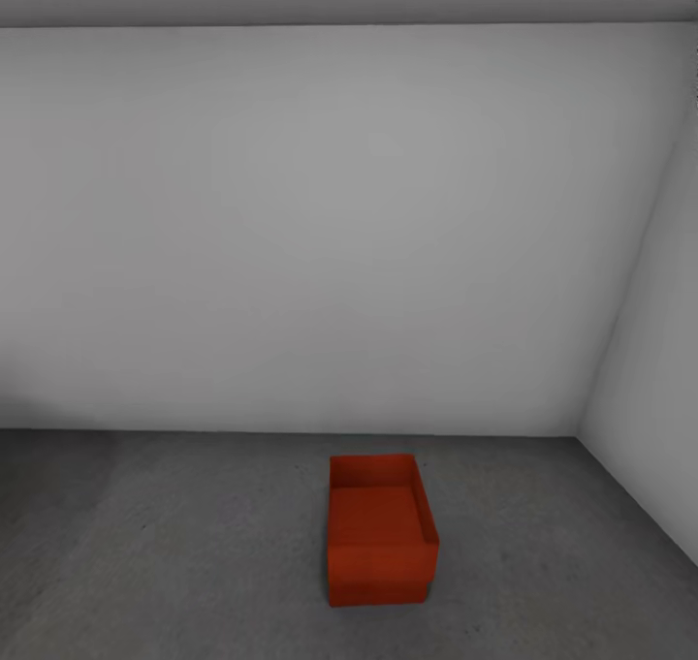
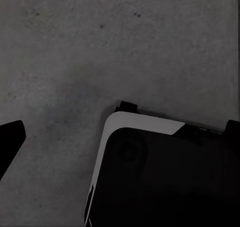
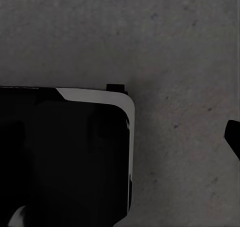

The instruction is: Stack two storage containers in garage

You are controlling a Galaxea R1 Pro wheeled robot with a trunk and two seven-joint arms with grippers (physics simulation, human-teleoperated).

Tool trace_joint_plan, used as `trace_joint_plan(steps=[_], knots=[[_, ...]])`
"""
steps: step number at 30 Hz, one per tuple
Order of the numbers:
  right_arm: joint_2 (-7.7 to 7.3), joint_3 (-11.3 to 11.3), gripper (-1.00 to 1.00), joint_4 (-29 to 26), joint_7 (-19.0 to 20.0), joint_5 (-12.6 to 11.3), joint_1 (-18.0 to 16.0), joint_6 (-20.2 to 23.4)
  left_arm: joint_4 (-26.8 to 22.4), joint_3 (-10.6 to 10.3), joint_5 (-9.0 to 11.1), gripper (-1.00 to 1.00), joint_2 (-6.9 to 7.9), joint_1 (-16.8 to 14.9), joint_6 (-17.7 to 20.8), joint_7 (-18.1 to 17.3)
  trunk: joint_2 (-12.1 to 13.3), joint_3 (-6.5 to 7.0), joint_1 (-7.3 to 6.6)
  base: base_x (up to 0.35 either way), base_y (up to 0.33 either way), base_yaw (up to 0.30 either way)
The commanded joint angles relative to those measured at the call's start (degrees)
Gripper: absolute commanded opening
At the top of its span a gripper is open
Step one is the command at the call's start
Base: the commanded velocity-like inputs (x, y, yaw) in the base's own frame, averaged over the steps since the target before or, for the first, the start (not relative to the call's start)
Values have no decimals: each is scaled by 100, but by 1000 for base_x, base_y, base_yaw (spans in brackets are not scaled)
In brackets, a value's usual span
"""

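Note:
In the head view the two storage containers stand stacked on the garage's dark concrete floor (image 1: 145, 544), near the back wall. The upper orange-red bin (image 1: 376, 517) is open-topped and empty, and it sits a little askew on the lower bin (image 1: 376, 590), of which just a low strip shows. My left gripper (image 2: 122, 132) hangs open over bare concrete, one black fingertip (image 2: 11, 139) showing at each side edge of the frame. My right gripper (image 3: 120, 137) is also open, with one fingertip (image 3: 233, 137) visible. Neither gripper holds anything.
Plain grey-white walls close the garage: a back wall (image 1: 320, 234) and a side wall (image 1: 659, 369) that meet in a corner to the right of the stack. Both wrist views look down past my black, white-edged base (image 2: 165, 177) (image 3: 65, 157) onto concrete.

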Motion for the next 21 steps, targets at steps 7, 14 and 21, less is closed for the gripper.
trace_joint_plan(steps=[7,14,21], knots=[[-15,10,100,17,-47,34,-6,-31,-5,-16,46,100,18,0,-12,-16,-4,6,2,0,0,0],[-19,26,100,16,-62,37,-6,-33,-39,-13,9,100,25,0,-12,-18,-4,6,2,0,0,0],[-20,39,100,16,-65,54,-6,5,-48,-8,15,100,26,1,-13,-18,-4,6,2,0,0,0]])
